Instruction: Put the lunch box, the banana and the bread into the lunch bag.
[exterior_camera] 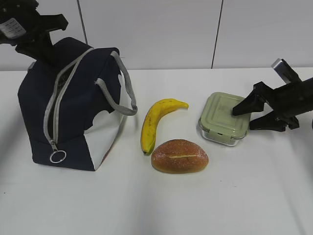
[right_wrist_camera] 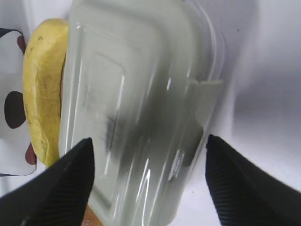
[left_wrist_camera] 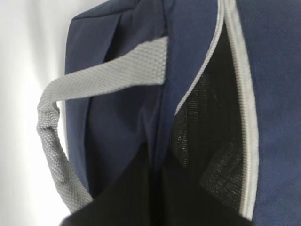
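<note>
At right, my right end effector (exterior_camera: 256,113) straddles the unlabelled lunch box (exterior_camera: 222,118), jaws apart; my closed left one is at the top of the lunch bag (exterior_camera: 73,105).

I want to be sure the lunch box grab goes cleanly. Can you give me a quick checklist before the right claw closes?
1. Right claw open wide: ok.
2. Fingers straddle the lunch box: ok, one on each side.
3. Lunch box lid on: ok.
4. Banana and bread clear of the claw: ok, both lie apart from it.
5. Lunch bag upright: ok.
6. Bag zipper open enough: cannot tell; a gap shows near the top.
</note>
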`<state>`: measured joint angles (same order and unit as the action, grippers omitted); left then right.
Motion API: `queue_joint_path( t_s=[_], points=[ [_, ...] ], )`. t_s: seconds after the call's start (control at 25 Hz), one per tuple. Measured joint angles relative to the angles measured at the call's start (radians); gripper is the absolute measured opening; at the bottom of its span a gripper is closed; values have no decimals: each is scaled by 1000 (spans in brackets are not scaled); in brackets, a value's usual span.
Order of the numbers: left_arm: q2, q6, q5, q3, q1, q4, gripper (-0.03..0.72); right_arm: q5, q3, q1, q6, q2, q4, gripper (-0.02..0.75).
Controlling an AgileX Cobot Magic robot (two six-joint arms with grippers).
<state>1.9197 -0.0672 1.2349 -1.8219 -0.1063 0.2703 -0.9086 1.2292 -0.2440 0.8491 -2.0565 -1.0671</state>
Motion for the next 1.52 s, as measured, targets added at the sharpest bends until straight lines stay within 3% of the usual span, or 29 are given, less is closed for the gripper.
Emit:
queue_joint_path(
  t_s=[0.36, 0.6, 0.92, 1.52],
  points=[
    [0, -7, -1, 0, 0, -5, -3, 2, 2, 0, 117, -61, -155, 540],
    [0, -10, -1, 0, 0, -6, -3, 5, 2, 0, 158, -61, -168, 445],
    [0, -11, -1, 0, 0, -6, -3, -18, 2, 0, 169, -61, -171, 393],
    [0, -11, -1, 0, 0, -6, -3, -110, 15, 0, 187, -64, -174, 382]
  ],
)
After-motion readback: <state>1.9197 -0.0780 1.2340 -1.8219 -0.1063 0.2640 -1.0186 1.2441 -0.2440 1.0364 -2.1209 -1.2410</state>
